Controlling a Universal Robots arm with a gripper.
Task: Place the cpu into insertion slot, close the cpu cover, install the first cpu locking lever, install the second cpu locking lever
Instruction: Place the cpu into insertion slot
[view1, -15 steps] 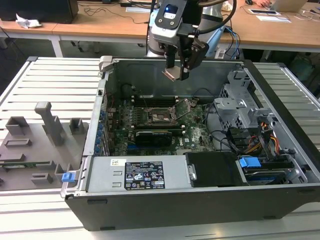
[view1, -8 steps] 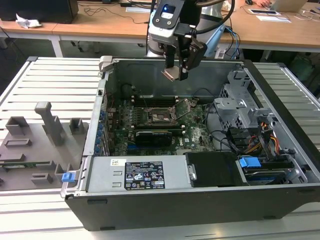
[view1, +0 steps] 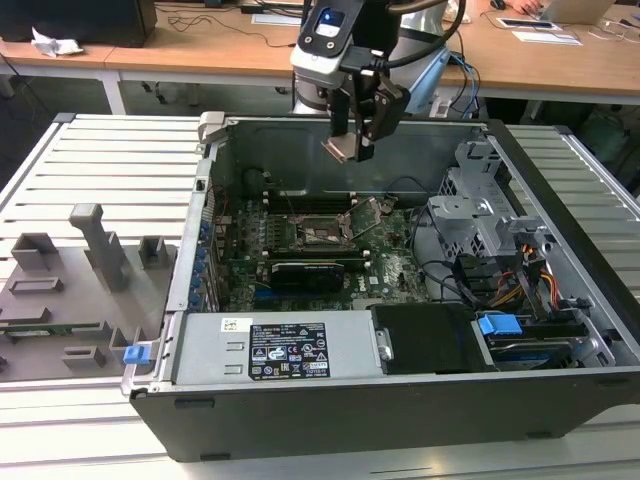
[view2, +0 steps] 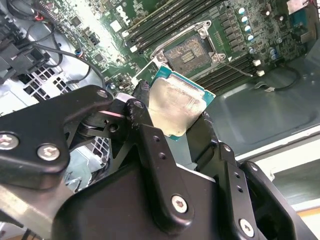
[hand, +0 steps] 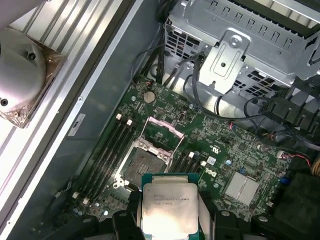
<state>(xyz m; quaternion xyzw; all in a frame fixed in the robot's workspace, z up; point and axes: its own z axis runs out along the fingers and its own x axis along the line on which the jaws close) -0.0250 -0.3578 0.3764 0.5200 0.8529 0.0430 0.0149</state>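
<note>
Tabletop of pale metal slats (view1: 100, 160) spreads under everything, and on it, toward the exterior view's left, lies a grey tray of printed fixtures (view1: 70, 290). Beside that tray sits the open computer case (view1: 350, 420), dark-walled and lying on its side with its inside facing up. Along its near wall runs the silver power supply (view1: 270, 345). A perforated metal drive cage (view1: 470, 215) fills the side toward the exterior view's right, with black cables trailing from it.

Between them lies the green motherboard (view1: 395, 265). Long black memory slots (hand: 107, 150) run on either side of the insertion slot (view1: 318, 235). That slot is a dark square socket with a grey metal rim, and in both wrist views I can see it is bare (hand: 141, 169) (view2: 188, 54). The cpu cover (hand: 162, 131) stands tilted up from the socket's edge nearest the drive cage, hinged open, so the socket lies uncovered.

My claw (view1: 352, 150) hangs above the case near its rear wall, well clear of the board. My fingers (view2: 150, 140) are clamped on the cpu (view1: 341, 148), one black finger on each of two opposite edges. In the second wrist view its pale silver top (view2: 176, 107) faces the camera, framed by a thin teal border, with the socket beyond it. In the first wrist view the chip (hand: 169, 210) sits between my fingers, with the empty socket just past its edge. The chip is tilted, and it is apart from the socket and touches nothing but me.
</note>
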